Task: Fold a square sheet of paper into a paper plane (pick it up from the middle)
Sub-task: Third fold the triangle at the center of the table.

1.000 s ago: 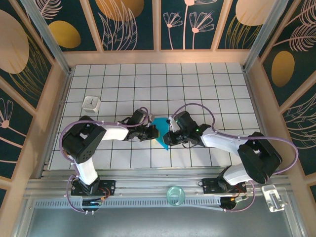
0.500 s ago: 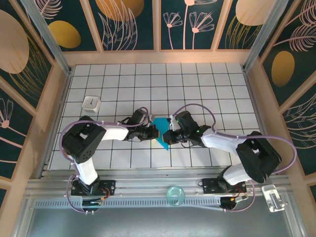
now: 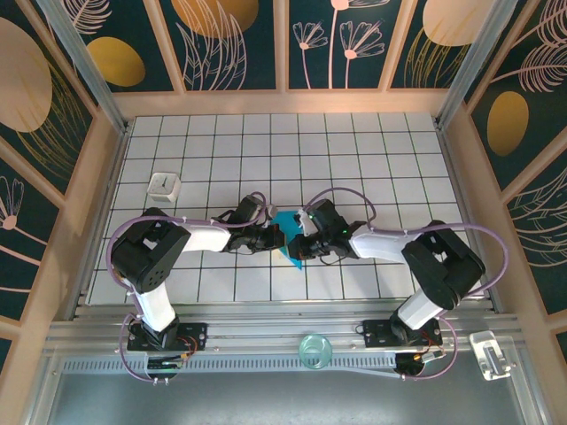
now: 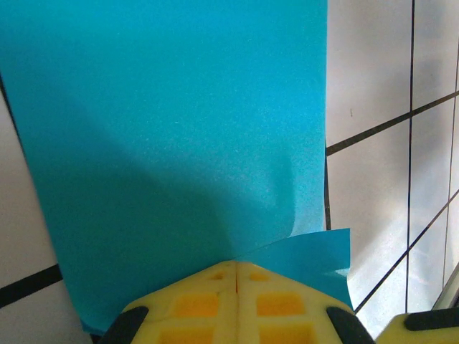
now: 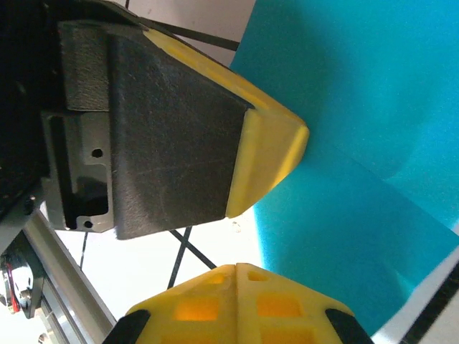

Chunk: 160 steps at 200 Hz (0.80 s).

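Note:
The square sheet of paper (image 3: pixel 289 235) is teal-blue and lies partly folded on the white grid table, between my two grippers. In the left wrist view the paper (image 4: pixel 172 122) spreads away from my left gripper (image 4: pixel 237 264). Its yellow jaws are pressed together on the near edge, and a small flap (image 4: pixel 315 251) curls up beside them. My right gripper (image 5: pixel 237 266) is shut too, its tips over bare table just left of the paper's edge (image 5: pixel 344 215), nothing between them. The left gripper's finger (image 5: pixel 269 147) rests at that same edge. From above, the left gripper (image 3: pixel 275 237) and right gripper (image 3: pixel 299 246) almost touch.
A small white cube (image 3: pixel 164 185) sits at the table's left. A clear cup (image 3: pixel 314 350) and a white bracket (image 3: pixel 490 354) rest on the near rail. Wooden walls (image 3: pixel 104 177) enclose the grid table (image 3: pixel 354 159).
The right gripper has closed fully. The right arm's elbow has swung inward to the left, and its gripper has edged closer to the left one. The left arm holds still.

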Motion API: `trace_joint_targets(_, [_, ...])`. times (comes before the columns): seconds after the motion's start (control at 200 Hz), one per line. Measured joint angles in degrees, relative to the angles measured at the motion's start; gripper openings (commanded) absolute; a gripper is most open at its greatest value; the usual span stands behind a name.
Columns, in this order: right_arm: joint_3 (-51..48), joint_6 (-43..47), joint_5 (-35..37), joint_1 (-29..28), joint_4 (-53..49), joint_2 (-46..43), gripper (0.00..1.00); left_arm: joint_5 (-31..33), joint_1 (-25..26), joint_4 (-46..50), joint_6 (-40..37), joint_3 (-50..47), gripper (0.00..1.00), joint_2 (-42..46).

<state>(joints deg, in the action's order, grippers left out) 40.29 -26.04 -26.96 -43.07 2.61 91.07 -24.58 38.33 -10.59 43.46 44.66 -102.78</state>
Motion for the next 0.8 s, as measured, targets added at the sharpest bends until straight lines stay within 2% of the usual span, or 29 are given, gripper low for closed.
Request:
trace_joint_targets(0.33, [1.99,2.05,0.22,-0.22,-2.29,4.15,0.00,0.00,0.00,0.09,-0.31,0.02,0.00,0.00])
trace_joint_targets(0.801, [1.46,6.40,0.98,-0.15,-5.22,3.85,0.00,0.63,0.22,1.33,-1.51,0.66,0.00,0.00])
